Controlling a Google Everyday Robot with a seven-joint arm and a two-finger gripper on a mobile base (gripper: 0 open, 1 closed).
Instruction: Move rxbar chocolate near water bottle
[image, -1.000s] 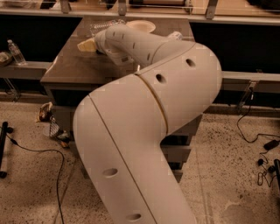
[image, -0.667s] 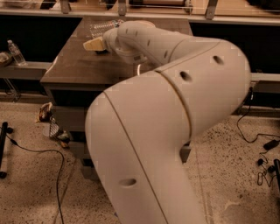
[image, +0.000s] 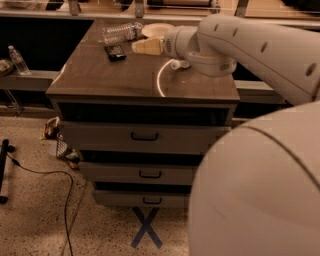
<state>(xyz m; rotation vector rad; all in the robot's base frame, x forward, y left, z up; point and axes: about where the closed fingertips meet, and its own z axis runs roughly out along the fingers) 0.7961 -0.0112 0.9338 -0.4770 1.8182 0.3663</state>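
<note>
The chocolate bar (image: 115, 51) lies flat on the dark top of the drawer cabinet (image: 125, 77), in the upper left part of the frame. It is just to the left of the gripper (image: 146, 46) and a little lower in the picture. The gripper's pale tip points left, straight towards the bar, with only a narrow strip of bare top between them, so the bar is apart from it and not held. The bar's long axis seems to run roughly left to right, slanting slightly down to the right, which is close to the line along which the gripper points. Whether the gripper is open or closed cannot be told here. The water bottle (image: 121, 32) lies on its side just above the bar in the frame, its length also running left to right, and a pale bowl (image: 157, 29) sits to its right, behind the gripper. The bar looks close to the bottle already, so any coming move is probably a short push or lift towards the top of the frame, not a long carry. The arm (image: 260, 45) fills the lower right, bends upward, and sends its forearm leftward across the upper right, holding the wrist about level above the back of the cabinet top. A small white object (image: 177, 64) rests under the wrist.
</note>
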